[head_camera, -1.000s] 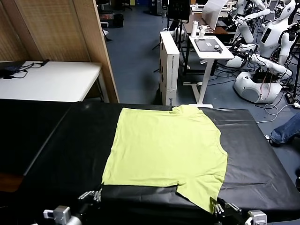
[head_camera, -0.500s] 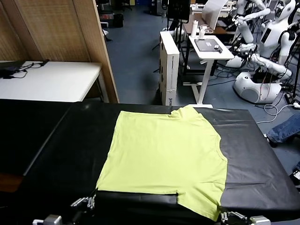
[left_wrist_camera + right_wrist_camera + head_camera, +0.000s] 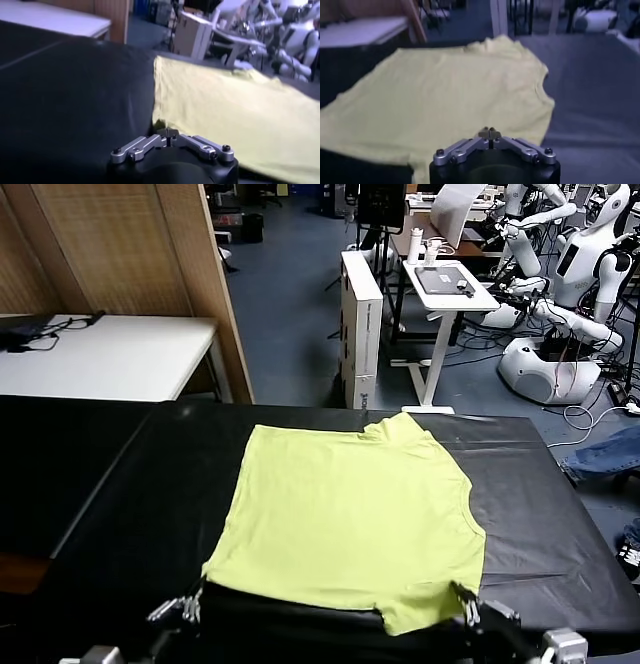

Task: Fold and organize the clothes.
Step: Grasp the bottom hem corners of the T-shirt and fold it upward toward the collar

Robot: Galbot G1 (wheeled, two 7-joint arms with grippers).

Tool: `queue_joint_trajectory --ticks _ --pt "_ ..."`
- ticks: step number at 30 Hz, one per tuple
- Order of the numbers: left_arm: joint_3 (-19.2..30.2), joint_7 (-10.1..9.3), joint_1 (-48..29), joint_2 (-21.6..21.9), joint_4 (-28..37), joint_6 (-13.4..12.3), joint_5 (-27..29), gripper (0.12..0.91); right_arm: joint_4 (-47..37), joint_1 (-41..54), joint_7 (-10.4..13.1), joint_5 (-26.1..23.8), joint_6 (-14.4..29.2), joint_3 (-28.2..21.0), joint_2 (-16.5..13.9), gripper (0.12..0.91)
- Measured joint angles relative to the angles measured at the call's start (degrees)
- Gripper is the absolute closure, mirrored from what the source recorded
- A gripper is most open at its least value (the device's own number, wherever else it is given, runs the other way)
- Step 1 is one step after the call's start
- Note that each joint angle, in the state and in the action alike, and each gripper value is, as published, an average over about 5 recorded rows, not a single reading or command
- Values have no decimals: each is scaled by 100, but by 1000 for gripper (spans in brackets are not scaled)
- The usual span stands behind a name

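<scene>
Where claws pinch T-shirt (image 3: 350, 514) near edge, claw tips show.

Hidden and cut-off parts at the near table edge

The T-shirt's (image 3: 350, 514) near hem drops behind the black table (image 3: 120, 514) edge; the shirt shows no print. Both arms are cropped by the head view's lower border, and each wrist camera's black housing covers the cloth directly beneath.
</scene>
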Motion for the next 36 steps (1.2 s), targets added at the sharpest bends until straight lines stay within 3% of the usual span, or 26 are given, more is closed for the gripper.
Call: queue_joint_trajectory --ticks 14,23,36 --pt "340 -5 -1228 417 735 -61 -9 884 -1409 1718 -74 -196 170 -933 -384 886" --pt "583 3 -1771 730 1247 -62 -21 884 -2040 2637 -38 -350 110 -1651 -458 886" --pt "1008 3 -2349 990 1765 -28 -37 884 -2462 3072 92 -423 71 -1950 -400 886"
